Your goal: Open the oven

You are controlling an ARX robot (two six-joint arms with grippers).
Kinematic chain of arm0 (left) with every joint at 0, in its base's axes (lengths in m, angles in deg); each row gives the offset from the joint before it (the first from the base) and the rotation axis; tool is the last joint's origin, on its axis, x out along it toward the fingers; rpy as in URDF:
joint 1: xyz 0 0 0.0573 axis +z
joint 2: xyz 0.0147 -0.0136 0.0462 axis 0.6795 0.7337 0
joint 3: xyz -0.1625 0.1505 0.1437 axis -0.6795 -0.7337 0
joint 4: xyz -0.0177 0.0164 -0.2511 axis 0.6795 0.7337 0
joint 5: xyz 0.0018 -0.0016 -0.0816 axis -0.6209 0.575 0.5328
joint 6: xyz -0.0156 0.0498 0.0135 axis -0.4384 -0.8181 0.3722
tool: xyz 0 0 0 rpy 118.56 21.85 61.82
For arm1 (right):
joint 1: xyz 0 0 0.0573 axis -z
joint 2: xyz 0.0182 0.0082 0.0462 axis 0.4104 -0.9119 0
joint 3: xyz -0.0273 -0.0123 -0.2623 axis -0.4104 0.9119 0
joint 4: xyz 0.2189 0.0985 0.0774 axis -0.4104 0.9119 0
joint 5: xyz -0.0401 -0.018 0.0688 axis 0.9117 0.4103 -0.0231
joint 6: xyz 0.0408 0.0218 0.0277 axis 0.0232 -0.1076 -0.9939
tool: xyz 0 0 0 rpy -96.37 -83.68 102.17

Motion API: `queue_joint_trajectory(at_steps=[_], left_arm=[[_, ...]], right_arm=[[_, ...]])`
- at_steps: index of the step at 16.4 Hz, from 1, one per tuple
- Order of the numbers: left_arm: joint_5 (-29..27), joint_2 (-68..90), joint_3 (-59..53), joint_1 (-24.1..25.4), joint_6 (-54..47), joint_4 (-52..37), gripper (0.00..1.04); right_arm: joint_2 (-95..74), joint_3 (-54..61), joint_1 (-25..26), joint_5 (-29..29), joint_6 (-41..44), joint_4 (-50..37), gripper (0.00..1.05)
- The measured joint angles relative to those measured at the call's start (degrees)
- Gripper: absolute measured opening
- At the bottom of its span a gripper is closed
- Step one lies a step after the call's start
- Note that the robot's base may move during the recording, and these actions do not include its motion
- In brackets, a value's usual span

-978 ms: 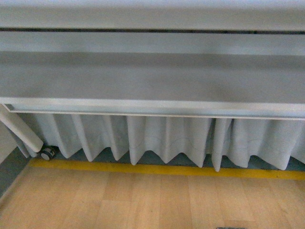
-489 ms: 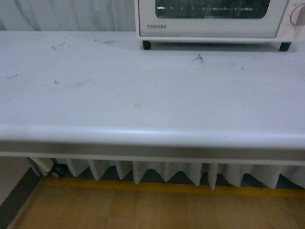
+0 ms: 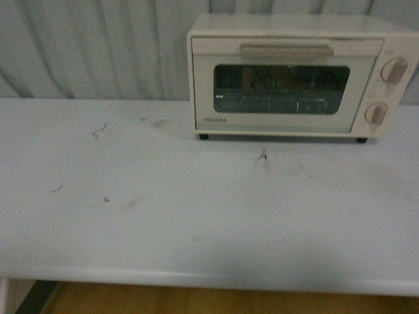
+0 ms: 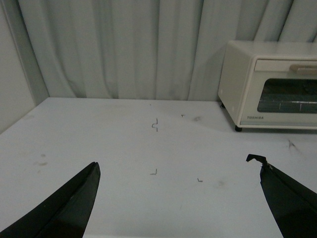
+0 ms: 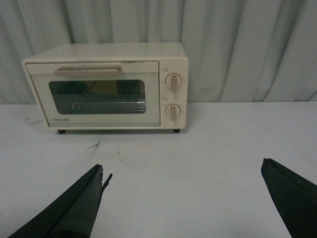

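Left claw point(image 4: 174, 162) and right claw point(image 5: 183, 166) are held spread and empty, well apart from the oven point(image 3: 288, 75), seen shut on the desk point(image 3: 196, 216) at the front view's upper right, so opening is judged wholly left.

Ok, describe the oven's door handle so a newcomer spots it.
On the white table, before the curtain, stands a cream Toshiba toaster oven. Its handle is the beige horizontal bar above the glass window, unlike the two round knobs beside it.
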Motion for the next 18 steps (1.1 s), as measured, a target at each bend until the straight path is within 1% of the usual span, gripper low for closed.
queue_joint_trajectory(at_steps=[18], left_arm=[[0.1,0.0,0.0,0.0,0.0,0.0,0.98]], right_arm=[[0.0,0.0,0.0,0.1,0.0,0.0,0.98]])
